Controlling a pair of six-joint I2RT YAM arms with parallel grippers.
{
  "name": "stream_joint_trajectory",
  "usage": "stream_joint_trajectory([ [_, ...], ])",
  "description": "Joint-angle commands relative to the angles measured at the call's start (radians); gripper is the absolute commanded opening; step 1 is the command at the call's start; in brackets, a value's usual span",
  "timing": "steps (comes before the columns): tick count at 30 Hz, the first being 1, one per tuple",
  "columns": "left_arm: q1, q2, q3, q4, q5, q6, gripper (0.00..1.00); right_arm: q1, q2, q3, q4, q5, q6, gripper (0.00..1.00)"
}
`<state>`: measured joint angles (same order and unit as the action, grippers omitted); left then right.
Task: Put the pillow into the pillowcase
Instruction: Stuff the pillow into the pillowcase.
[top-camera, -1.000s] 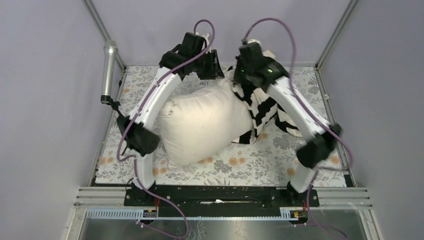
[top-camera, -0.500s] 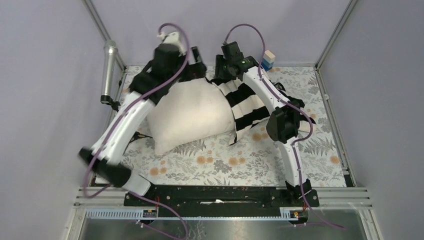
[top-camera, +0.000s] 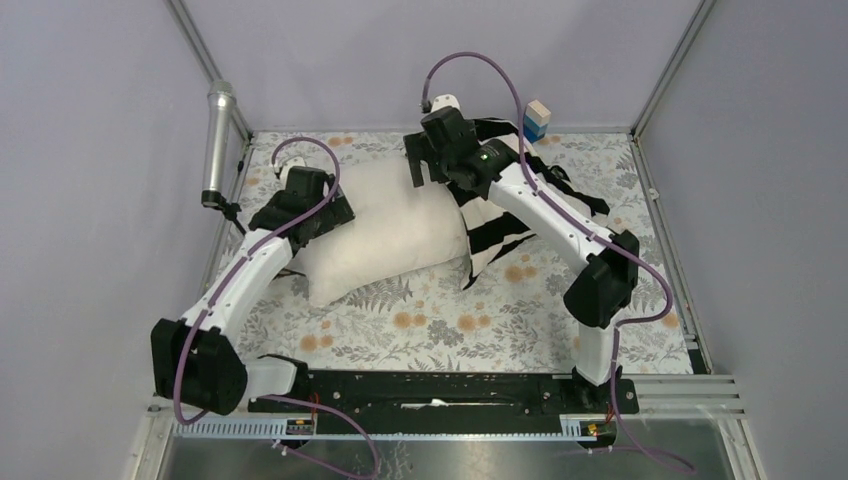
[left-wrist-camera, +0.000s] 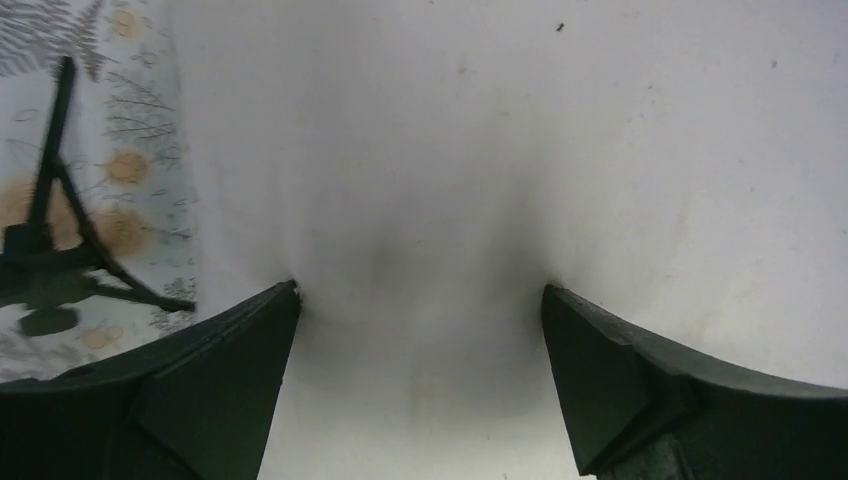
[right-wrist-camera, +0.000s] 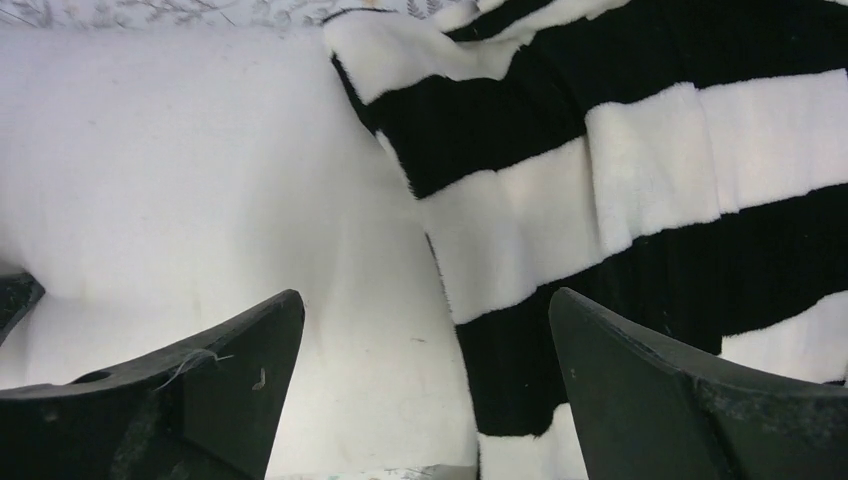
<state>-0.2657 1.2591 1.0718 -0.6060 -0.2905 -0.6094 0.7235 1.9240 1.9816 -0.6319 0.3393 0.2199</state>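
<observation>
The left gripper stands with its jaws spread wide and nothing between them, its tips apparently resting on the cream pillow, whose fabric dimples there. The right gripper is likewise released and empty, poised over the seam where the striped pillowcase overlaps the pillow's right end. The pillow lies on the floral table covering, toward the far left, with the pillowcase bunched at its right and trailing toward the far right corner. As a judgement, the task is at an early stage: at most one end of the pillow is covered, most of it is bare, and the sleeve has yet to be drawn along its length. The right wrist view shows the striped edge lying on cream fabric, though not whether the pillow is inside the opening or merely draped. The left wrist view shows no pillowcase at all. Only the overhead view gives the whole layout.
</observation>
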Motion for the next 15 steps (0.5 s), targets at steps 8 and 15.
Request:
stream_joint_trajectory([
  [8, 0.002, 0.028, -0.215, 0.272, 0.127, -0.098, 0.45, -0.01, 0.09, -0.095, 0.137, 0.198, -0.181, 0.91],
  [15, -0.081, 0.018, -0.277, 0.3, 0.168, -0.125, 0.0, -0.001, 0.112, 0.011, 0.134, 0.259, -0.179, 0.21],
])
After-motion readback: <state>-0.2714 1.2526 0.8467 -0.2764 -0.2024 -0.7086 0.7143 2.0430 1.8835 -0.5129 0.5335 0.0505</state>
